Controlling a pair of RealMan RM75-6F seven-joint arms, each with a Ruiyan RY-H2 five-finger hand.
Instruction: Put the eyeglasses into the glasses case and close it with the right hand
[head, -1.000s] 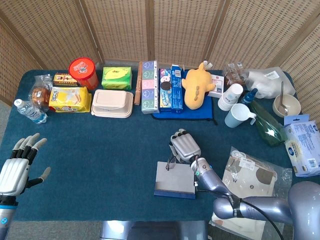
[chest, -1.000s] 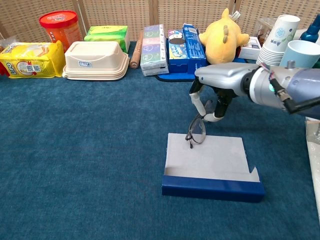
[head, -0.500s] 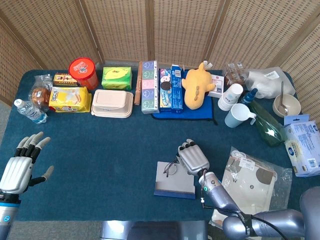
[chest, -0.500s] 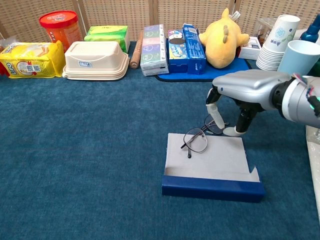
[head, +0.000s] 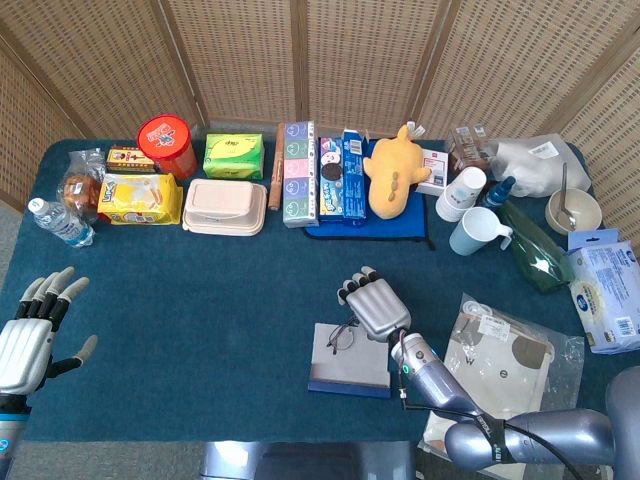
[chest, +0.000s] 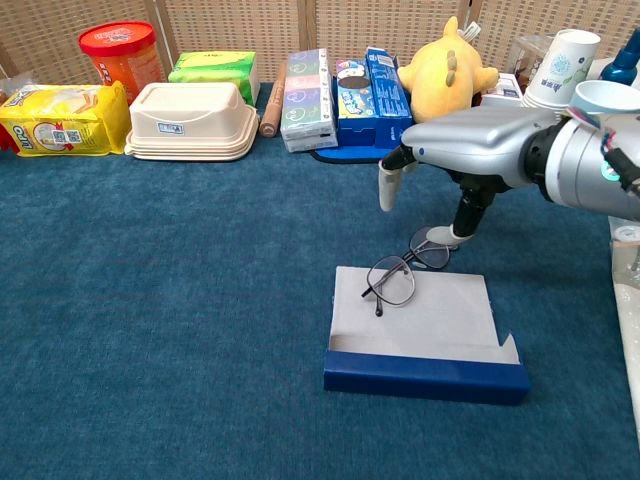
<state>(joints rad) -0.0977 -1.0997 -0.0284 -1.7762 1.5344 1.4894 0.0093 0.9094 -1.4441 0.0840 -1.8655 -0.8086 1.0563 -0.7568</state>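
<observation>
You see thin dark wire-framed eyeglasses (chest: 400, 275) with clear lenses on the glasses case (chest: 420, 335), matt grey inside, its front wall glossy navy. Under the case: napped blue cloth table (chest: 170, 300). Above it: the right hand (chest: 455, 150), smooth silvery shell.

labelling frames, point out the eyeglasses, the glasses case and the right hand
eyeglasses (chest: 394, 282), chest view, near lens rim
glasses case (chest: 425, 376), chest view, blue front wall
right hand (chest: 468, 140), chest view, back of hand

eyeglasses (chest: 402, 272) on glasses case (chest: 420, 335)
</observation>
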